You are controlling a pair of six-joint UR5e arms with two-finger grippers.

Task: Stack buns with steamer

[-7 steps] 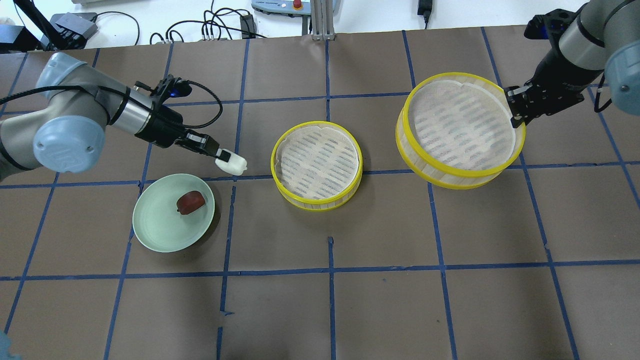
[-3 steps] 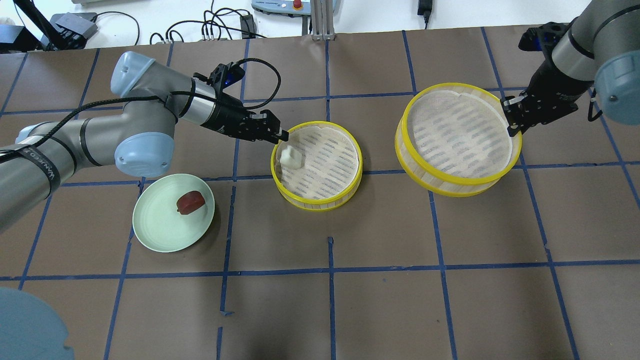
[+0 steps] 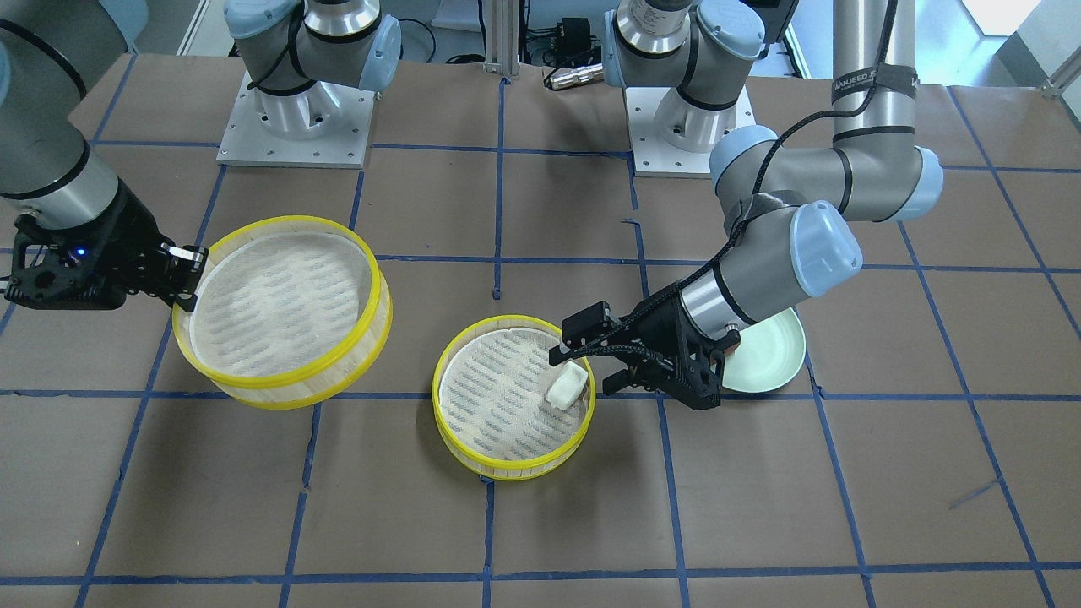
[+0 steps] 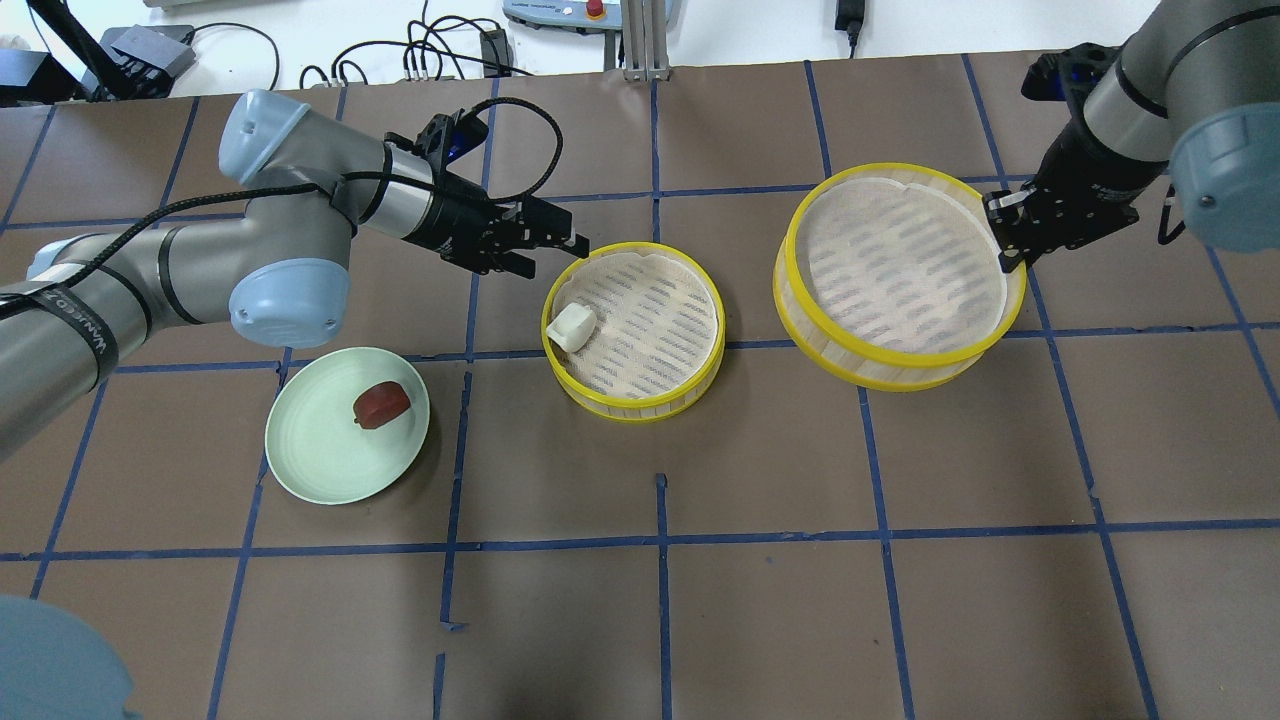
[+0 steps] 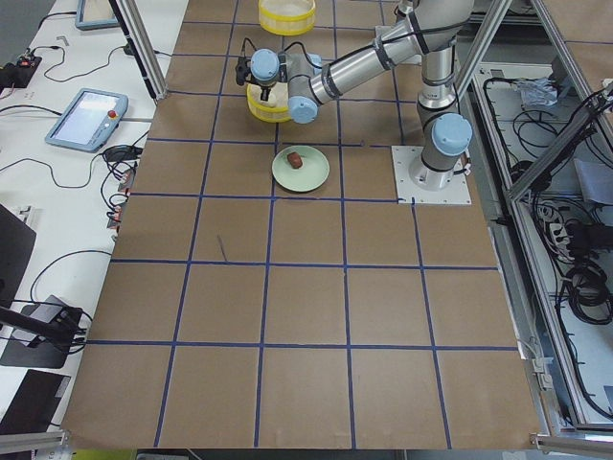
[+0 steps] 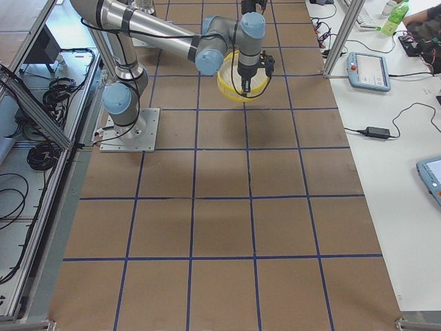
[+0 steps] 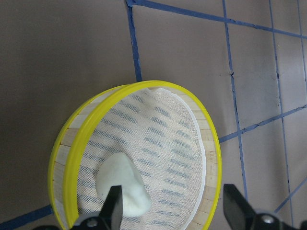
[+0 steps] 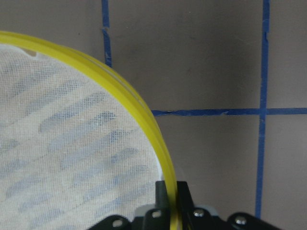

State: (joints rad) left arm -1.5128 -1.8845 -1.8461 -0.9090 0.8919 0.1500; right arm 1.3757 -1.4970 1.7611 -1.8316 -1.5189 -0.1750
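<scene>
Released since the earlier frame, the white bun (image 4: 572, 327) now lies in the middle steamer tray (image 4: 640, 408), at nine o'clock by its rim in the overhead view. The left claw (image 4: 555, 258) is drawn back just outside that rim, jaws apart and empty. At three o'clock, the second tray (image 4: 900, 362) is clamped by its rim in the right claw (image 4: 1003, 245) and is brought slightly nearer. The first loading is judged done. Next, the held tray is probably to be seated squarely rim on rim, and the reddish-brown bun (image 4: 381, 403) fetched from the green plate (image 4: 320, 470) at eight o'clock.
</scene>
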